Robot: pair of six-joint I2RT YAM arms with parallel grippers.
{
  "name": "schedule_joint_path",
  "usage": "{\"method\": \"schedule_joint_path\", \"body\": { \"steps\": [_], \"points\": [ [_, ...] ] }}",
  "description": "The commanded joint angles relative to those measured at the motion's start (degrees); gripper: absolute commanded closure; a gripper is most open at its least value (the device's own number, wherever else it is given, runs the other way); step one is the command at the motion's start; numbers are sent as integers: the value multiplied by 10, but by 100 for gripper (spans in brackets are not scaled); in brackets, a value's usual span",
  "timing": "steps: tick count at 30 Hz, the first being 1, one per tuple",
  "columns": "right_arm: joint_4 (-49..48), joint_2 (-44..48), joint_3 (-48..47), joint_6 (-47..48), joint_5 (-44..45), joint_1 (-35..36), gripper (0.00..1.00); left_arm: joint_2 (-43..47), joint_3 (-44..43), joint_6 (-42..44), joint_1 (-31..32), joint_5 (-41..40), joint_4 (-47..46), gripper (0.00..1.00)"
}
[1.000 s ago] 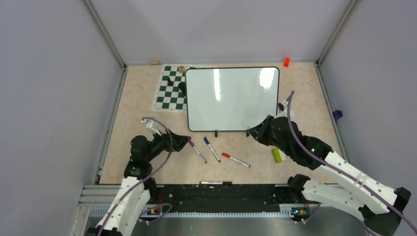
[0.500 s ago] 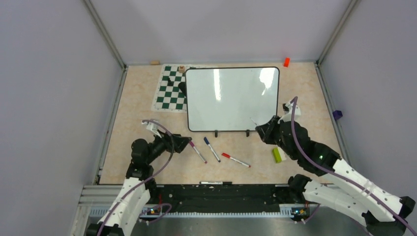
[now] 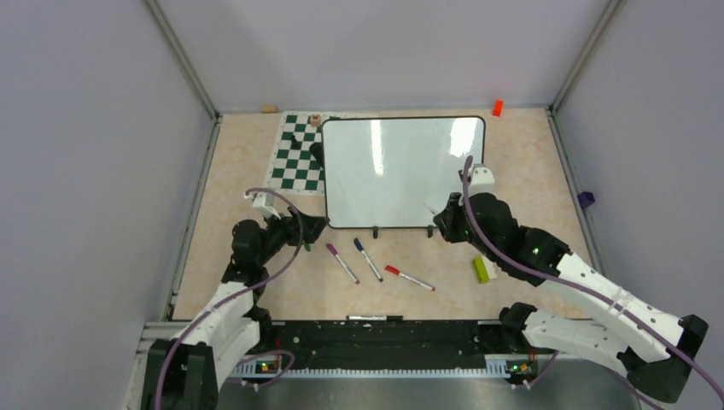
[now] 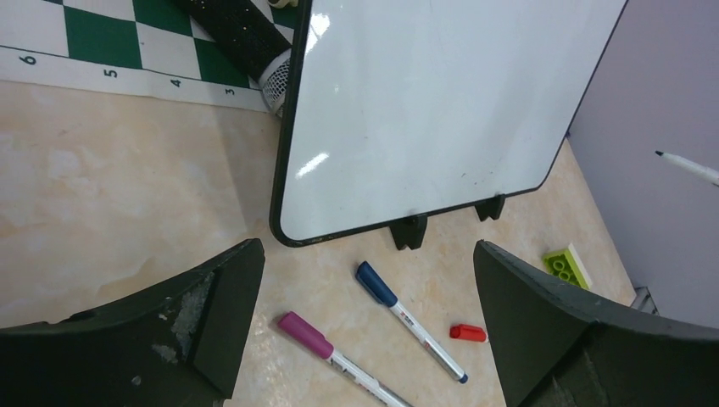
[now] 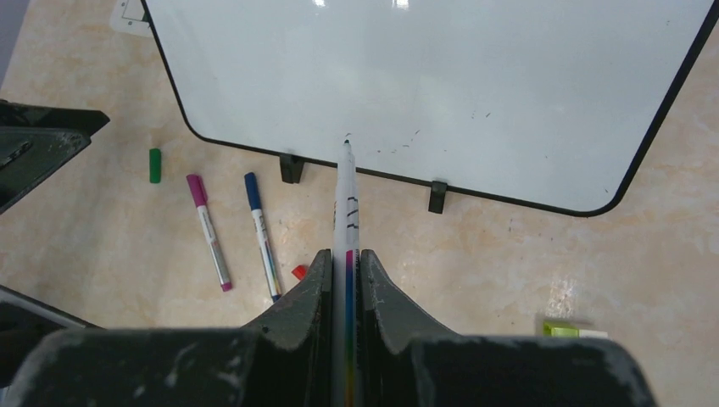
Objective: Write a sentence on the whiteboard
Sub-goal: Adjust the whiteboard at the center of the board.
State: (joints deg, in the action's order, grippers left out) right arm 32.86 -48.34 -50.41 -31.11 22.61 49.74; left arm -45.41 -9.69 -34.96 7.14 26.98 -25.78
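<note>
Pen (image 5: 348,195) tip now hovers above the whiteboard (image 5: 424,76) near edge
Right end effector (image 5: 346,259) grips it; left end effector (image 4: 365,250) has opened wide, empty; board blank, writing can start

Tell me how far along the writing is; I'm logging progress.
Done: the right gripper is shut on an uncapped marker; a green cap lies on the table. In hand: the marker tip points at the near edge of the whiteboard; there is no contact. Remaining: the whiteboard is blank; the whole sentence is unwritten. The left gripper is open, holding nothing.
</note>
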Motion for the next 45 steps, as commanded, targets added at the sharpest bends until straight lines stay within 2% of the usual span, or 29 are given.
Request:
{"method": "schedule_joint_path", "body": {
  "steps": [1,5,9,14,18,20,24,28,31,37,42,45],
  "points": [
    [12,-4,-41,32,-32,0,100,-81,-43,16,-4,-9,-108,1],
    [2,11,-38,40,-37,0,100,-158,-86,30,-5,-14,-148,1],
    [-26,48,-15,40,-53,1,100,-258,-159,66,-5,30,-140,5],
    [-31,82,-10,46,-78,1,100,-380,-216,58,-5,87,-207,5],
    [-24,102,-8,39,-96,0,100,-446,-253,48,-5,83,-217,5],
    [-20,111,-7,35,-104,1,100,-469,-264,40,-5,104,-232,8],
    [-13,122,-3,29,-111,0,100,-490,-256,2,-2,163,-296,20],
    [-10,122,1,21,-111,0,100,-488,-215,-20,7,181,-349,25],
    [-10,121,6,16,-112,0,100,-469,-186,-22,14,185,-355,27],
    [-4,103,8,7,-128,1,100,-425,-159,-11,31,191,-321,31],
    [-6,87,6,1,-141,0,100,-382,-159,40,45,144,-201,35],
    [-14,61,-1,10,-148,0,100,-379,-142,31,49,139,-214,37]
  ]
}}
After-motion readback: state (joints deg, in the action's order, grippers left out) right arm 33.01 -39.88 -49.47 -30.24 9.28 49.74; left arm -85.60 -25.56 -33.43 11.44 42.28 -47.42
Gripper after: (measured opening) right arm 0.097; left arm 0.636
